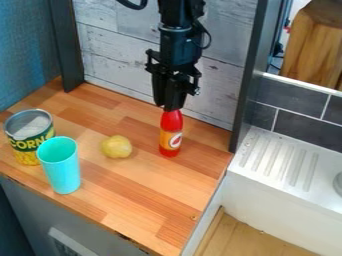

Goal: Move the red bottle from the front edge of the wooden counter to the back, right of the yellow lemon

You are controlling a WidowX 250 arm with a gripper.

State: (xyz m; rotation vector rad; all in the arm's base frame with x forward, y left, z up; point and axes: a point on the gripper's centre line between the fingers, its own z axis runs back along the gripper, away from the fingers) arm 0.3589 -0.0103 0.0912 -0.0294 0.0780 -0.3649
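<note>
So the black gripper is right at the top of the red sauce bottle on the wood counter, can't tell if it's actually clamped on. Yellow lumpy thing sits between that and the turquoise cup, corn can just beside the cup.

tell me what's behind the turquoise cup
Part of a can shows behind the cup, toward the picture's left; the cup hides its lower right side. The patch of wooden counter directly behind the cup is covered, so I can't tell what's there.
</note>
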